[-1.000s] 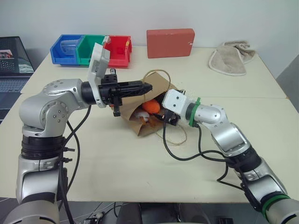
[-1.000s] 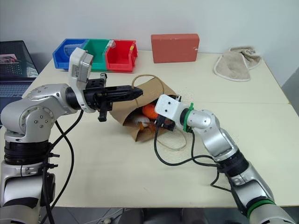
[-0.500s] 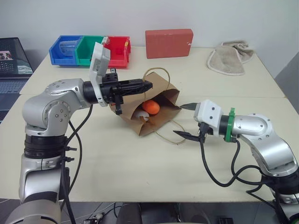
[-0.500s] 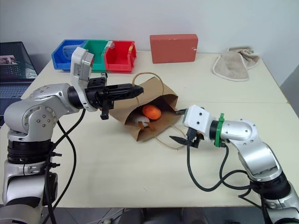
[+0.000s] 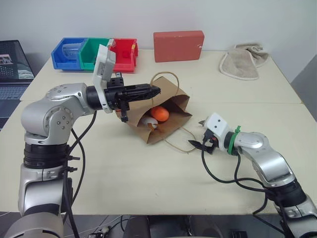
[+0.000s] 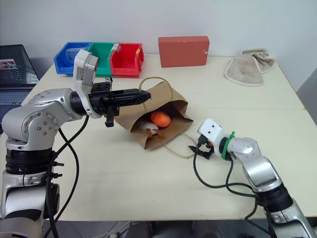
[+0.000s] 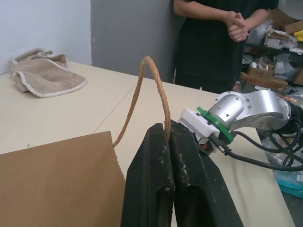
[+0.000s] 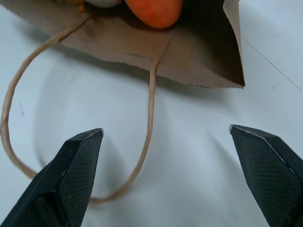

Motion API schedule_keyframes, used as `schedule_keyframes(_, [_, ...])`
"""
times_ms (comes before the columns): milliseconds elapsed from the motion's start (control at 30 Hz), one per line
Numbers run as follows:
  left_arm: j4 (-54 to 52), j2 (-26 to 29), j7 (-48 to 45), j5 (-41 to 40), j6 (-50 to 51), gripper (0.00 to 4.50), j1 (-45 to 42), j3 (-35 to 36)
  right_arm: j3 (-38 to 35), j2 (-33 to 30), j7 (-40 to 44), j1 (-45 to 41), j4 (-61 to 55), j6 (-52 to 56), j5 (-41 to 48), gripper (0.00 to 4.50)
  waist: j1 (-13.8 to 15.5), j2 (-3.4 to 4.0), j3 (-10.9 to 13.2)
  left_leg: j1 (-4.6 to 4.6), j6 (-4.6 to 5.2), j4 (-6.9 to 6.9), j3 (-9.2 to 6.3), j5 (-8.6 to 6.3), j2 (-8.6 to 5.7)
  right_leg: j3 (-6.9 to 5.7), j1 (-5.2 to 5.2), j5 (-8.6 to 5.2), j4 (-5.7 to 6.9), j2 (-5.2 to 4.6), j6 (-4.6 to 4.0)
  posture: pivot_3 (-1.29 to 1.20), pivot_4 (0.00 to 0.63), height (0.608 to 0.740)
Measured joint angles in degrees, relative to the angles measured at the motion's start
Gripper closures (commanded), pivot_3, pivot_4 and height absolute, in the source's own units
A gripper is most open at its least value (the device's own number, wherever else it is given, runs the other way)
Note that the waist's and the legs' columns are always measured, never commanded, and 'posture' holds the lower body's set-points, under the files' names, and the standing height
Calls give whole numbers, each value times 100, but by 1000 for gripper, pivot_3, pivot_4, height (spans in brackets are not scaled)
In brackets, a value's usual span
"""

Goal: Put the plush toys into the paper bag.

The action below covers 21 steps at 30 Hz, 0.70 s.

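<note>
— Left gripper [image 7: 166, 142]? Right gripper [image 8: 165, 142]?
— Pinched on the paper bag's [image 5: 163, 111] upper handle [image 7: 154, 80]; spread wide, empty, at the bag's 4 o'clock.
— Toys?
— Orange carrot [image 5: 159, 113] inside the mouth; white egg [image 5: 148, 122] half hidden at its 7 o'clock.

Carrot toy [image 5: 159, 113] partly hidden inside paper bag [image 5: 171, 111]; grin not readable. Egg toy [image 5: 148, 122] mostly covered by bag edge, only white sliver showing, face unseen. Bag's upper rim hidden behind left gripper [image 5: 157, 90]. Right wrist view crops carrot and egg at edge. Laptop [image 5: 12, 67] cut by frame edge. Blue bin [image 5: 69, 52] contents unclear. Person [image 7: 218, 42] cropped above shoulders.
</note>
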Motion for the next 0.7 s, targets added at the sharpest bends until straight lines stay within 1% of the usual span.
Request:
schedule_keyframes(67, [-4,1,6,-1,0,4500,0,0,46,161,-48,-67,101,152,28,606,2,0,0,-1,0,-1,0,0,-1,0,0,0,0,-1,0,0,150,740])
schedule_keyframes(100, [-4,1,12,-2,1,4500,0,0,45,209,-57,-89,129,234,58,936,2,0,0,-1,0,-1,1,0,-1,0,-1,0,-1,-1,0,0,150,740])
schedule_keyframes(200, [-6,1,50,-5,5,4500,0,4,-10,317,-27,-157,141,577,238,2067,3,0,0,-1,0,0,0,0,-1,0,0,0,0,-1,0,0,150,740])
schedule_keyframes(400, [-15,12,110,-11,6,4500,1,55,-58,294,114,-169,-12,1016,523,4365,5,0,0,-1,1,0,0,0,-1,0,0,0,0,-1,0,0,150,740])
schedule_keyframes(433, [-15,12,112,-12,6,4500,1,60,-58,286,123,-168,-19,1053,553,4478,5,0,0,-1,1,0,0,0,-1,0,0,0,0,-1,0,0,150,740])
schedule_keyframes(533, [-14,12,121,-13,6,4500,0,64,-122,279,144,-149,-126,1241,754,4478,5,0,0,-1,1,0,0,0,-1,0,0,0,0,-1,0,0,150,740])
schedule_keyframes(600, [-13,12,125,-14,6,4500,-1,68,-292,264,174,-150,-354,1458,997,4478,6,0,0,-2,1,0,0,0,-1,-1,0,0,0,-1,0,0,150,740])
schedule_keyframes(700, [42,7,138,-14,2,4500,-55,86,-570,18,298,-209,-637,1804,1381,4478,15,1,1,-4,0,1,0,0,-3,-1,-1,0,-2,-2,0,0,150,740])
